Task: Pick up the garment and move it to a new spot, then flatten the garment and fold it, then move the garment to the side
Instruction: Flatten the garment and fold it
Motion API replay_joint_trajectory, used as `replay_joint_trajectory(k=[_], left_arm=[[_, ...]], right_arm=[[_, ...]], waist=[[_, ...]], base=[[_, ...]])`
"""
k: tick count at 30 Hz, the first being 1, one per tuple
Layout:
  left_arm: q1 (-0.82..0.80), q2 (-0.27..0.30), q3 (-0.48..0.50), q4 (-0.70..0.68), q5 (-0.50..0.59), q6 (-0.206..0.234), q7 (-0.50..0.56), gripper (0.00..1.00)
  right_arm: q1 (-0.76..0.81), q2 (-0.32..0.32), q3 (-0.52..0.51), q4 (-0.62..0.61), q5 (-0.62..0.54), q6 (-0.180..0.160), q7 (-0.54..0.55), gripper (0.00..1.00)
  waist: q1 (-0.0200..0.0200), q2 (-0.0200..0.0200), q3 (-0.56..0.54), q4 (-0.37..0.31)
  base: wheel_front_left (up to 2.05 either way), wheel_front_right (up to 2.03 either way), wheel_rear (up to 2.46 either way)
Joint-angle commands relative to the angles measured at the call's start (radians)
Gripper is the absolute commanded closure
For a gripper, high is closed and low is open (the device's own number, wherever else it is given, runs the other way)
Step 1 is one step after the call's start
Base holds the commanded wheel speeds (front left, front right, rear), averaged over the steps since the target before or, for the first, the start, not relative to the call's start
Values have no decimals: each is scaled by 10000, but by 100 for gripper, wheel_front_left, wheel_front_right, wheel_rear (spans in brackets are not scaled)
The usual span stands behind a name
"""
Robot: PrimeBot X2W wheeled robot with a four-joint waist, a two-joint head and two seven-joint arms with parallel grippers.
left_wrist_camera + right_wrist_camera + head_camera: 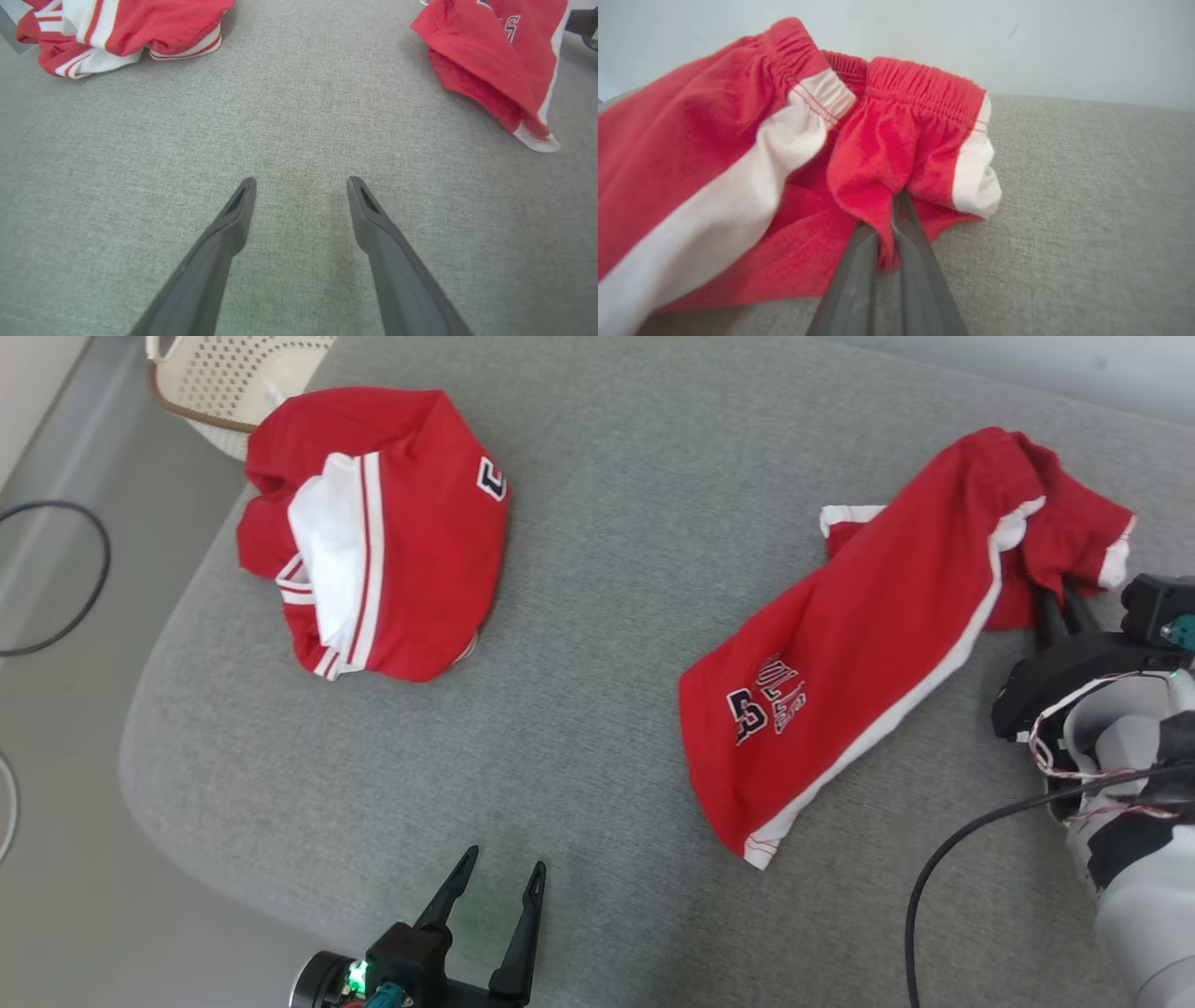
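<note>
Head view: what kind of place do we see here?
Probably a laundry-folding setup in a home-like room: a grey upholstered surface, a pale perforated basket at its edge, and red shorts on it.

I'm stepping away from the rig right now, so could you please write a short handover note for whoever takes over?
Grippers: the left gripper is open and empty over the near part of the grey cushion. The right gripper is shut on a fold of the red shorts near the waistband.
Things: the shorts lie rumpled on the cushion's right side. A second red garment sits bunched on the left, beside a basket.
Done: grip taken.
Left: lift and move the shorts, flatten, fold, set aside.
</note>
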Motion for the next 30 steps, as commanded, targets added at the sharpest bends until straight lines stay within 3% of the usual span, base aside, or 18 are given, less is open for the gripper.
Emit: replay_joint_trajectory(k=[1, 13, 30], left_arm=[[11, 6, 44, -3, 47, -54, -12, 0], [264, 6, 378, 202, 269, -252, -10, 0], [830, 10, 846, 346, 385, -434, -12, 0]], right_arm=[[477, 114, 35, -15, 26, 0, 22, 100], [2837, 487, -218, -2464, 423, 0, 11, 100], [5867, 775, -602, -4291, 541, 0, 9, 100]], waist=[[-1, 0, -111, -226], [-1, 0, -1228, -1740], [-1, 0, -2394, -3287]], base=[[0, 0, 0], [0, 0, 0], [0, 0, 0]])
